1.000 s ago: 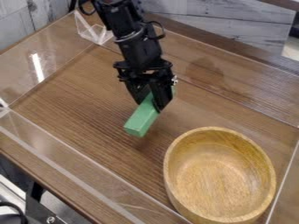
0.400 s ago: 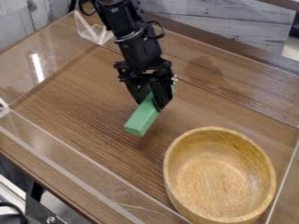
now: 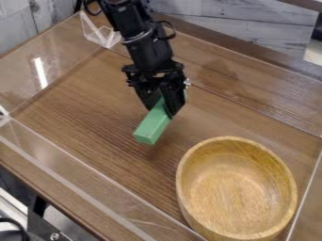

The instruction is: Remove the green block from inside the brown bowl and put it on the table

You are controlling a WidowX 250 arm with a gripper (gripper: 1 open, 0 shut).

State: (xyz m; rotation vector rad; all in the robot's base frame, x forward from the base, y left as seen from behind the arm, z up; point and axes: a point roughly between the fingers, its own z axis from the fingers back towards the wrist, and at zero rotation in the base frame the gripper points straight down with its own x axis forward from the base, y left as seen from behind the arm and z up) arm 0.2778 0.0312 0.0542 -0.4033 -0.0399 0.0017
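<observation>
- The arm and the green block have moved slightly since the earlier pictures; only the bowl is sitting in the same spot as before.
- The table (image 3: 75,104) is the biggest thing, with clear walls (image 3: 51,155) around its edges, maybe to stop things from sliding off.
- The brown bowl (image 3: 236,151) is resting near the front right corner, and it is empty now.
- The black arm (image 3: 132,28) is reaching down from the back, tipping steeply toward the table.
- The gripper (image 3: 161,109) is squeezing the top end of the green block (image 3: 152,126), so the block is not falling over.
- The green block is leaning, well apart from the bowl, its low end on the table or just above it; I think only letting go is left.
</observation>
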